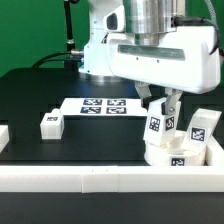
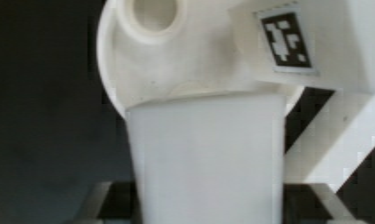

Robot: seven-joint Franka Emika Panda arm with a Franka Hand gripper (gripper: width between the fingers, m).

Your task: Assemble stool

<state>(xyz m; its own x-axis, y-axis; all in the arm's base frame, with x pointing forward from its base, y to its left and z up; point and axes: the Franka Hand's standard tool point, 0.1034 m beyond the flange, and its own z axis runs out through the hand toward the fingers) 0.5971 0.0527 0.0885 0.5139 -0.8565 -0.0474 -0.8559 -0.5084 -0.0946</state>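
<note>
The white round seat [image 1: 172, 153] lies at the front right of the black table, against the white rail. My gripper [image 1: 164, 106] is shut on a white leg [image 1: 156, 125] with a black-and-white tag, held upright with its lower end on or just above the seat. In the wrist view the leg [image 2: 205, 150] fills the space between my fingers [image 2: 113, 198], and the seat [image 2: 166, 60] with a round hole lies beyond it. There my gripper [image 2: 210, 195] shows only at the frame's edge. A second leg [image 1: 200, 126] stands on the seat's right side. A third leg [image 1: 52, 123] lies at the exterior view's left.
The marker board [image 1: 104, 105] lies flat behind the middle of the table. A long white border rail [image 1: 100, 178] runs along the front edge and rises at the right corner [image 1: 214, 152]. The arm's white body hangs above the right half.
</note>
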